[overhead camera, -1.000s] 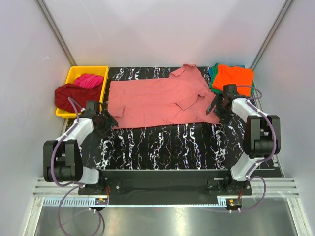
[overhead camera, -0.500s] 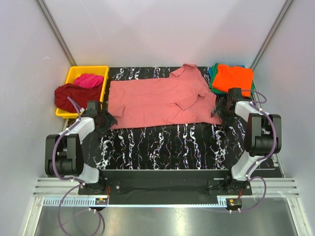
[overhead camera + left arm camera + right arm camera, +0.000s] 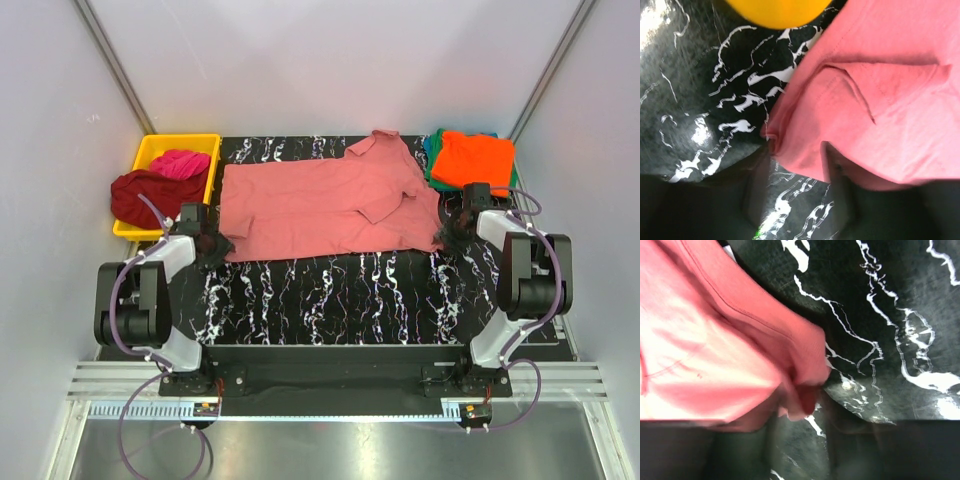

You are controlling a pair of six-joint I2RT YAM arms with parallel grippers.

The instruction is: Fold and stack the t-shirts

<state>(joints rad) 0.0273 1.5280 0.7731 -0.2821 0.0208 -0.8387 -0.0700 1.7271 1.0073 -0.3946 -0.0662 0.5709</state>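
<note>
A salmon-pink t-shirt point(image 3: 320, 205) lies spread flat across the back half of the black marbled table point(image 3: 330, 290). My left gripper point(image 3: 210, 243) is at its near-left corner. In the left wrist view the jaws point(image 3: 799, 165) are closing on the bunched hem of the pink t-shirt point(image 3: 880, 110). My right gripper point(image 3: 450, 225) is at the near-right corner. In the blurred right wrist view the jaws point(image 3: 800, 410) close on a crumpled fold of the pink t-shirt point(image 3: 705, 360). A folded stack topped by an orange t-shirt point(image 3: 475, 158) sits at the back right.
A yellow bin point(image 3: 150, 150) at the back left holds a dark red t-shirt point(image 3: 140, 195) and a magenta one point(image 3: 180, 162); its rim point(image 3: 777, 10) shows at the top of the left wrist view. Grey walls enclose the table on three sides.
Both grippers have gone from wide open to closing on the pink t-shirt's near corners. The left gripper moved slightly back; the right shifted a little toward the near edge.
</note>
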